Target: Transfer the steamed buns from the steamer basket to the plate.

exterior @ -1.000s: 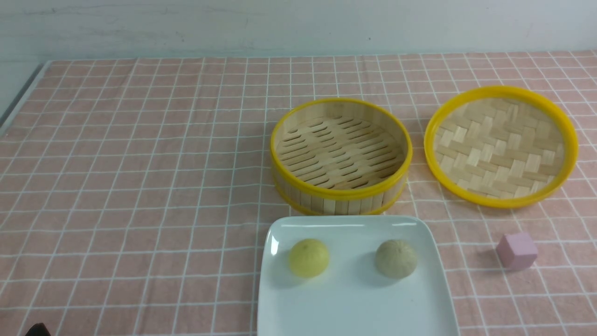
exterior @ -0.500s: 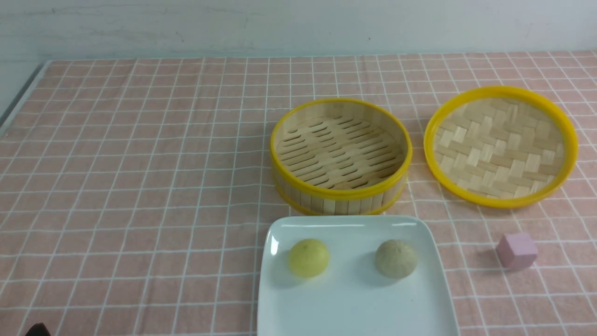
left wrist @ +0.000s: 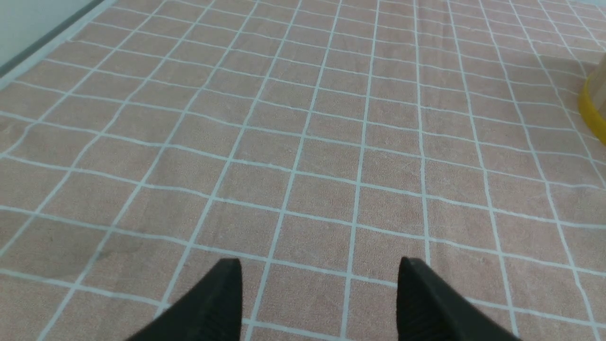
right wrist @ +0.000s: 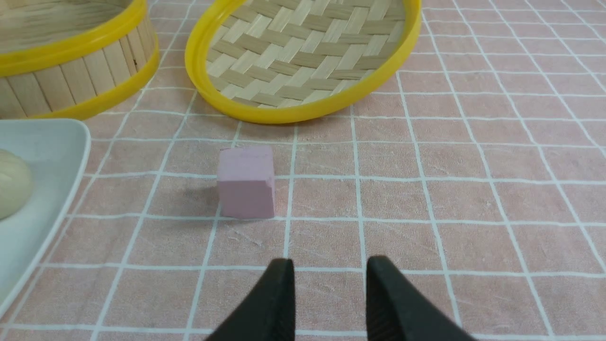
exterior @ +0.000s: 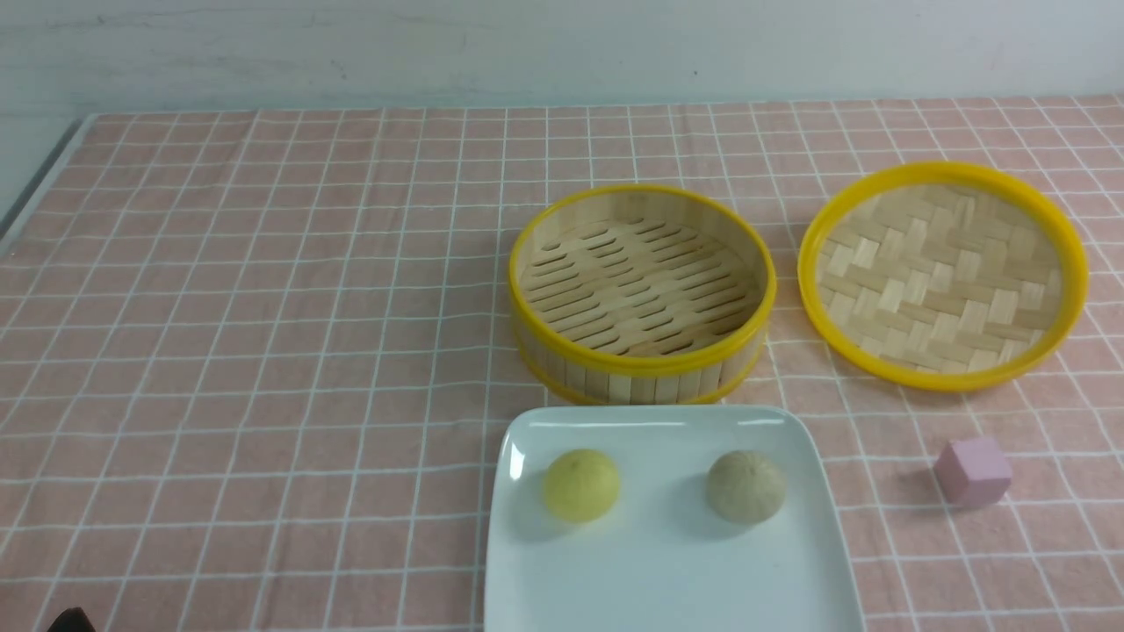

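both buns [exterior: 581,484] already sit on the plate [exterior: 667,579], yellow left, grey [exterior: 745,486] right, and the basket [exterior: 641,364] behind it is bare. your right gripper [right wrist: 330,265] is nearer, grey bun off to its left; its jaws are part open with nothing between them. your left gripper [left wrist: 319,267] gapes wide over bare cloth. nothing seems left to move, though the plate's near edge is cut off.

plate [exterior: 667,579] near edge cut off by front view bottom. in right wrist view only plate corner and sliver of beige-grey bun [right wrist: 12,189] show; steamer basket [right wrist: 71,52] cropped at frame edge. in left wrist view basket just yellow sliver. both grippers: only fingertips [left wrist: 213,303] in frame, arms out of front view.
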Controlling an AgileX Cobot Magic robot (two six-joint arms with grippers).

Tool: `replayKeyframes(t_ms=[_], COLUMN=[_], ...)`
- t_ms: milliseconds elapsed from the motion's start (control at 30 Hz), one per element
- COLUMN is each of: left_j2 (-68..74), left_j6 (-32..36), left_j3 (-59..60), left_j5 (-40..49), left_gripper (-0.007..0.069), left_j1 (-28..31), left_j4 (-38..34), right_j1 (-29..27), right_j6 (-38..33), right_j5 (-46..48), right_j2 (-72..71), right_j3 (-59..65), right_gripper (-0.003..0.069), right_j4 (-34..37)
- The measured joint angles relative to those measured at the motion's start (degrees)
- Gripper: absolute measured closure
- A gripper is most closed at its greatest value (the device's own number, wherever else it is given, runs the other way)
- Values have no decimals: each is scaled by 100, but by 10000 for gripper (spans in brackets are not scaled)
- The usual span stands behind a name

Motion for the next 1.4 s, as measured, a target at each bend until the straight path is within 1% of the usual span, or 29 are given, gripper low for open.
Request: replayKeyframes(t_ms=[567,767,1400], left_j2=[0,0,0], left_j6=[0,0,0], left_j3=[0,0,0], left_j5=[0,0,0], left_gripper=[175,175,175], left_j1=[0,0,0], left_j4=[4,4,4], right_j1=[-14,-334,-343], right_j6=[-15,-20,8], right_j5=[0,0,0], right_j2=[0,0,0], right_j3=[4,4,4], right_gripper=[419,419,419], right_j4=[8,-90,66])
